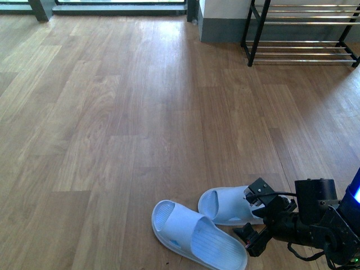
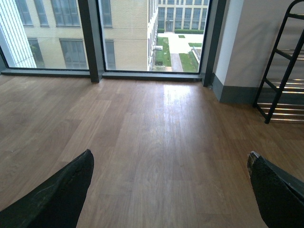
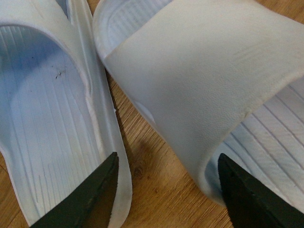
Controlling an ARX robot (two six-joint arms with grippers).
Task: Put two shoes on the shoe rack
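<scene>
2 pale-blue slides on wood floor (image 1: 140, 112), just beside each other: slide A (image 1: 197, 233) nearest me, slide B (image 1: 228, 205) by my R gripper (image 1: 254, 216). Its jaws are spread at B's strap, pinching nothing. 1 shoe rack (image 1: 304, 23) far off, well apart. L gripper (image 2: 171, 156) spread, empty.

the shoe rack (image 1: 298, 56) is cut off by the front view's top and right edges, so its upper tiers are out of sight. the right gripper (image 1: 253, 216) covers the heel of the farther slide (image 1: 225, 205). in the right wrist view, it and the nearer slide (image 3: 42, 118) run off the edges, neither showing whole.
</scene>
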